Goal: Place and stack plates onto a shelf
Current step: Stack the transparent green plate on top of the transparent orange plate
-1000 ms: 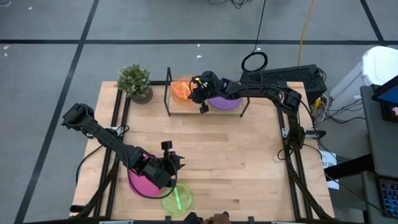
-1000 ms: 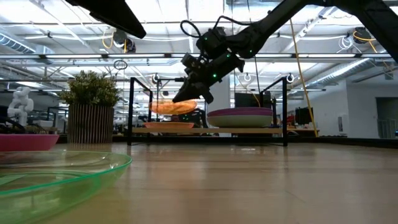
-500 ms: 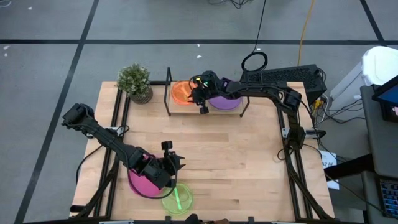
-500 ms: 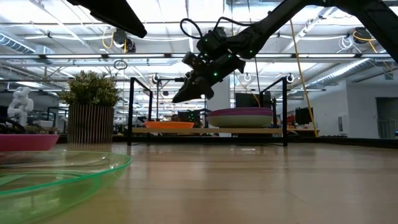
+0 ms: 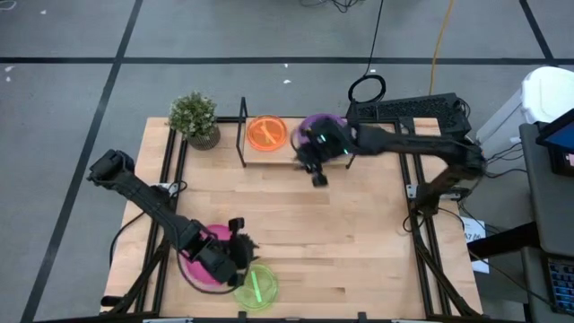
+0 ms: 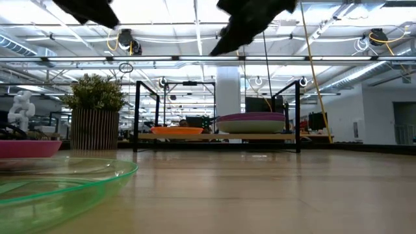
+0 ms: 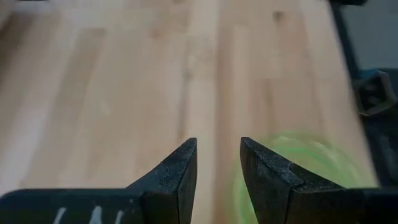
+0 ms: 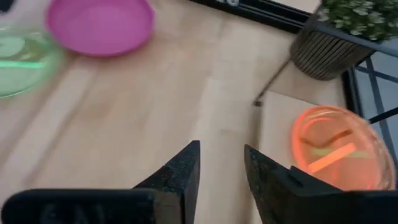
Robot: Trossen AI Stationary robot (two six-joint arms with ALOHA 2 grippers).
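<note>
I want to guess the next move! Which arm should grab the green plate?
The left one, probably. The left gripper is open right beside the green plate, while the right gripper is far away by the shelf.

Even, bright light falls from overhead ceiling lamps (image 6: 195, 13), leaving only soft shadows on the worktop (image 5: 359, 233). Seen from worktop height, the nearest green plate (image 6: 58, 185) is out of focus. Both wrist cameras show motion blur, smearing the wood grain.

our left gripper (image 7: 217, 163) up close, dark fingers (image 7: 177, 168) slightly parted, wooden tabletop (image 7: 124, 81) ahead, blurry lime-green plate (image 7: 311, 165) just beyond
</note>
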